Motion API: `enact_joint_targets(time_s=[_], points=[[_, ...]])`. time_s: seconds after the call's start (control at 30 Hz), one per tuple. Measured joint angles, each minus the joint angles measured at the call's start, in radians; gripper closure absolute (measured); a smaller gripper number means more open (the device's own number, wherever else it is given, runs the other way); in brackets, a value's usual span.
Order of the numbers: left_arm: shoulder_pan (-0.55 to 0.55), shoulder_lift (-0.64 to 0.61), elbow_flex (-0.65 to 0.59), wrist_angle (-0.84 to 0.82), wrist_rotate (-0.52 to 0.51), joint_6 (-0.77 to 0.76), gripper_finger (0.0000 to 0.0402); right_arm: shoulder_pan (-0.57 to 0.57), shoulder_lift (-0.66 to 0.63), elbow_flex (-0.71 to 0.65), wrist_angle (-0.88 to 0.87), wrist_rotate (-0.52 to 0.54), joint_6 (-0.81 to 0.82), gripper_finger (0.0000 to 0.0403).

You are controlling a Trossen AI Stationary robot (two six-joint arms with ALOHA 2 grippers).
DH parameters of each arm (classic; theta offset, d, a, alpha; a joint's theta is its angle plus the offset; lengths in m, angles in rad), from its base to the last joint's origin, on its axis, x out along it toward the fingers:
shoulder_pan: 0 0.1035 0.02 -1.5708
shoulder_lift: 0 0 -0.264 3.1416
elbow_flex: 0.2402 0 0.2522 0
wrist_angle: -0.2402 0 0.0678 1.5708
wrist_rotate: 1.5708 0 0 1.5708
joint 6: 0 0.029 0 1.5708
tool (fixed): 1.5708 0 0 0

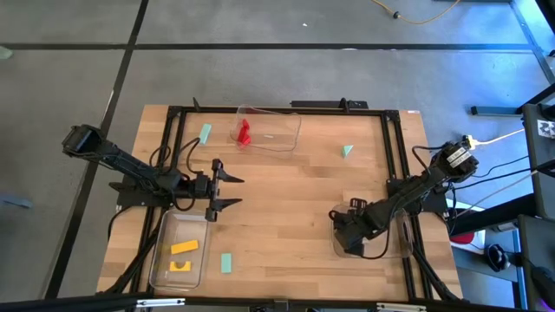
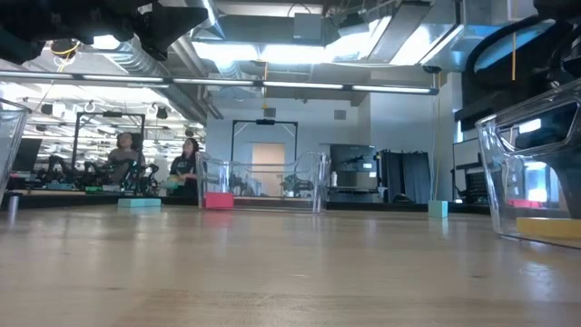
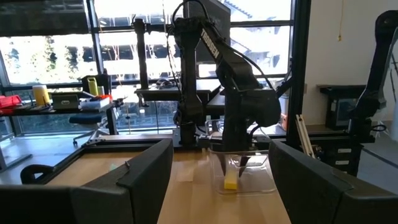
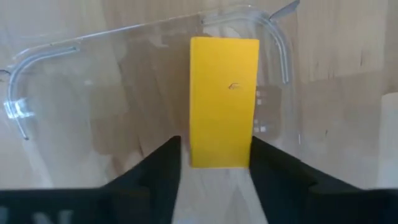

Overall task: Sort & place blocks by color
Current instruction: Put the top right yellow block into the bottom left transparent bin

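Observation:
My right gripper (image 1: 349, 227) points down into a clear tray (image 1: 395, 247) at the near right and is shut on a yellow block (image 4: 224, 93), which also shows in the left wrist view (image 3: 231, 182). My left gripper (image 1: 232, 192) hovers open and holds nothing, just beyond a near-left tray (image 1: 158, 260) with two yellow blocks (image 1: 183, 248) lying in it. A far tray (image 1: 286, 139) holds red blocks (image 1: 244, 132). Three teal blocks lie flat on the wood: far left (image 1: 205, 133), far right (image 1: 347, 150) and near (image 1: 226, 262). My right gripper pinches the yellow block by its two long sides at one end (image 4: 198, 155), one finger (image 4: 163, 163) on each side. The fingers come from above, pointing down, and lie across the block. The block lies flat and level on the tray's floor.
A black frame (image 1: 286, 110) runs around the wooden table top. Bare wood (image 1: 286, 199) lies in the middle between the two arms. Beyond the far edge the low view shows people (image 2: 123, 154) seated in the room.

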Motion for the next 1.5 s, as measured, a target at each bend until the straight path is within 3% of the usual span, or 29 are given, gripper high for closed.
enact_joint_targets(time_s=[0.13,0.33,0.63,0.73,0.83,1.0,1.17,1.33,1.5], points=[[0.000,0.000,0.000,0.000,0.000,0.000,0.0144,0.000,-0.001,0.000,0.001,0.007,0.001,0.0278],[0.000,0.000,0.000,-0.001,0.000,-0.003,0.0144,0.011,-0.030,0.032,-0.150,0.009,0.005,0.0278],[0.000,0.000,0.000,-0.002,0.000,-0.003,0.0144,0.047,-0.216,0.122,-0.350,0.045,0.064,0.0278],[0.000,0.000,0.000,-0.002,0.000,-0.003,0.0144,0.058,-0.283,0.138,-0.349,0.106,0.089,0.0278],[0.000,0.000,0.000,-0.005,0.000,-0.003,0.0144,0.072,-0.346,0.151,-0.301,0.251,0.082,0.0278],[0.000,0.000,0.000,-0.006,0.000,-0.009,0.0144,0.050,-0.402,0.150,-0.044,0.484,-0.109,0.0278],[0.000,0.000,0.000,-0.006,0.000,-0.029,0.0144,-0.061,-0.389,0.079,0.379,0.504,-0.469,0.0278],[-0.011,0.000,0.000,-0.002,0.000,-0.029,0.0144,-0.217,-0.329,-0.060,0.908,0.327,-0.728,0.0278],[-0.004,0.000,0.008,-0.011,-0.006,-0.029,0.0144,-0.331,-0.182,-0.145,1.339,0.175,-0.816,0.0278]])
